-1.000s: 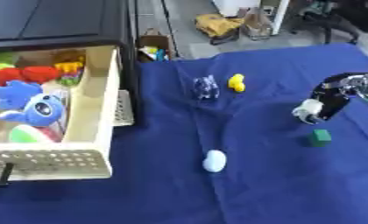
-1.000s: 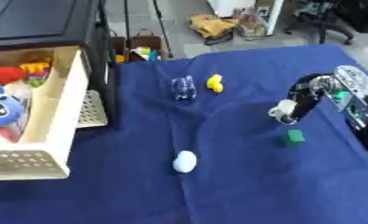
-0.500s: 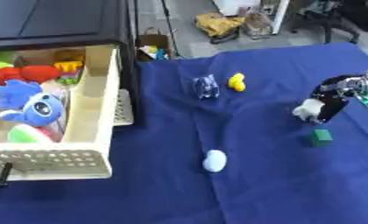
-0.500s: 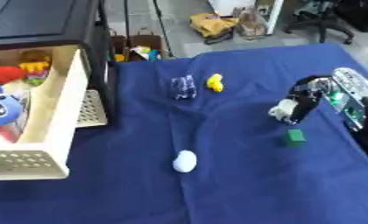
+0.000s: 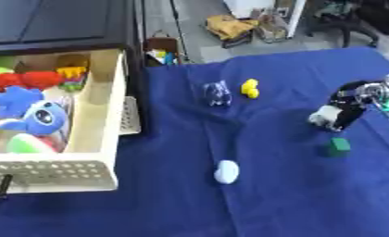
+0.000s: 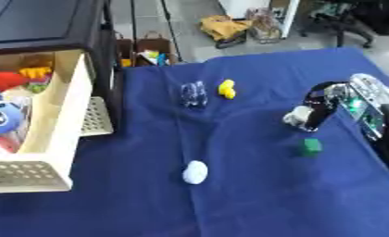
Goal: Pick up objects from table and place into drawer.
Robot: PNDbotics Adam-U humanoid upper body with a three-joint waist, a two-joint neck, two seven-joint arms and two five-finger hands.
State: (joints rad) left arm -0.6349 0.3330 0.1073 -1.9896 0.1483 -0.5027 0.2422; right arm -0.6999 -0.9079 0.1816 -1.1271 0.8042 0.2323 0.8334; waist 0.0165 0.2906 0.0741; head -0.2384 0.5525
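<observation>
Black fingers (image 6: 315, 111) of the right hand (image 6: 327, 104) curl around a small whitish object (image 6: 296, 115), lifted just above the green block (image 6: 311, 146) on the blue surface (image 6: 254, 194). The drawer (image 5: 97, 139) stands well apart to the left; the long carry could let it slip.

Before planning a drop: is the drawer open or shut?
Open. The drawer is pulled out from the cabinet, with soft toys visible inside.
</observation>
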